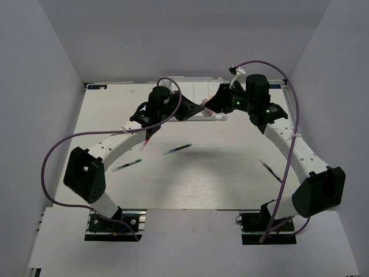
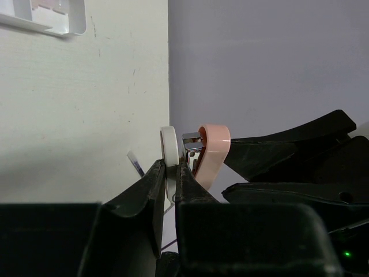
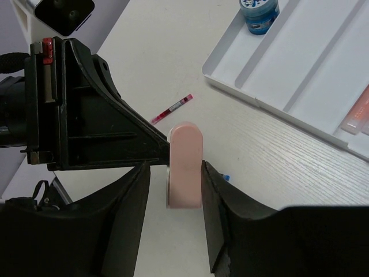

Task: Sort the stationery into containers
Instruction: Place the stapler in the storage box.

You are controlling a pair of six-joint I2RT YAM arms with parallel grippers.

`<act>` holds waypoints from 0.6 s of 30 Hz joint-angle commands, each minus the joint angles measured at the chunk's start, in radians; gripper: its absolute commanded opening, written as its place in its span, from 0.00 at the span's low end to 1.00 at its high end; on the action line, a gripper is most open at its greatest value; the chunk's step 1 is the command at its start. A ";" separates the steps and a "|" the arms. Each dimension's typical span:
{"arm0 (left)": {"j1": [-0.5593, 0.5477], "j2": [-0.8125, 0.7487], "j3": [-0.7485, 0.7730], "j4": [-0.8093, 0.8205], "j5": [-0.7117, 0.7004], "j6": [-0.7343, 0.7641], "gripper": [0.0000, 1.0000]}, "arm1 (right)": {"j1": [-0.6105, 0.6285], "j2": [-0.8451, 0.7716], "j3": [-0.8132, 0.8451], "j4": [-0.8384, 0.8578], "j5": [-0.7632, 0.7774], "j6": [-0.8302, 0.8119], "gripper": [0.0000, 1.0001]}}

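The left gripper (image 2: pixel 170 173) has its jaws clenched on the white edge of a small pink-and-white rounded plastic item (image 2: pixel 212 153). The right gripper (image 3: pixel 175 168) has its jaws either side of the item's pink body; they do not grip it yet. Nearby, the white divided plastic tray (image 3: pixel 300 63) holds a blue round roll (image 3: pixel 259 8) and a pinkish marker (image 3: pixel 357 112). A thin red pen (image 3: pixel 172 109) and several thin dark pens (image 1: pixel 177 149) lie loose on the bench (image 1: pixel 190 184), so most sorting seems left.

The left arm (image 1: pixel 118 143) and the right arm (image 1: pixel 286 147) both stretch forward and bend inward, so their wrists meet nose to nose, far ahead of the bases. The left claw (image 2: pixel 171 168) is pinched tight on the thin white edge of a pinkish item (image 3: pixel 185 161). The right claw (image 3: pixel 176 168) straddles that same item without gripping it yet, with its fingers nearly parallel.
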 commanded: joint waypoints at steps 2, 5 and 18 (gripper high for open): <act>-0.004 -0.066 -0.009 0.020 0.014 -0.028 0.00 | 0.007 -0.034 -0.006 0.040 -0.002 -0.005 0.47; -0.004 -0.068 -0.013 0.022 0.018 -0.036 0.00 | 0.008 -0.045 -0.037 0.042 0.001 -0.007 0.50; -0.004 -0.072 -0.032 0.048 0.032 -0.053 0.00 | 0.001 -0.044 -0.054 0.045 0.003 -0.004 0.34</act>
